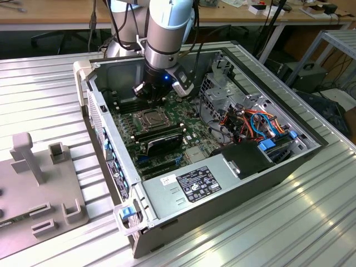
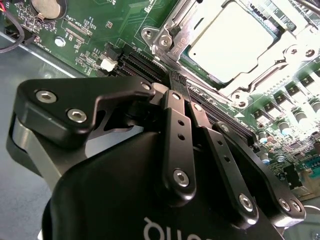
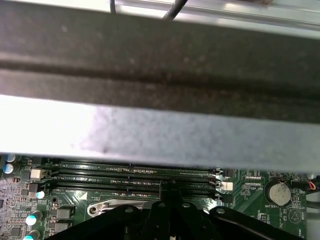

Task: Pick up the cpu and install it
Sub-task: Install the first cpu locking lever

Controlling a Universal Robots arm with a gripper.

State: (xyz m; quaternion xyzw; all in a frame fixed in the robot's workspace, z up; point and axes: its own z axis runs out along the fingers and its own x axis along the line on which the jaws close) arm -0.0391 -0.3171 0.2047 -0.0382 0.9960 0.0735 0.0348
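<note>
The cpu (image 2: 235,42), a flat silver-grey square, lies inside the metal-framed socket (image 2: 165,37) on the green motherboard. In the exterior view the cpu (image 1: 151,117) is in the middle of the board, inside the open computer case. My gripper (image 2: 176,80) hovers just beside the socket, over the black memory slots (image 2: 145,67). Its two black fingers are pressed together with nothing between them. In the first wrist view the gripper (image 3: 170,186) points at the memory slots (image 3: 130,177). The exterior view has the gripper (image 1: 146,95) just behind the socket.
The grey case wall (image 3: 150,135) stands close behind the gripper. Long black memory sticks (image 1: 161,139) lie in front of the socket. A power supply (image 1: 194,186) and a bundle of coloured cables (image 1: 250,122) fill the case's near and right parts. A grey fixture (image 1: 33,183) lies outside on the exterior view's left.
</note>
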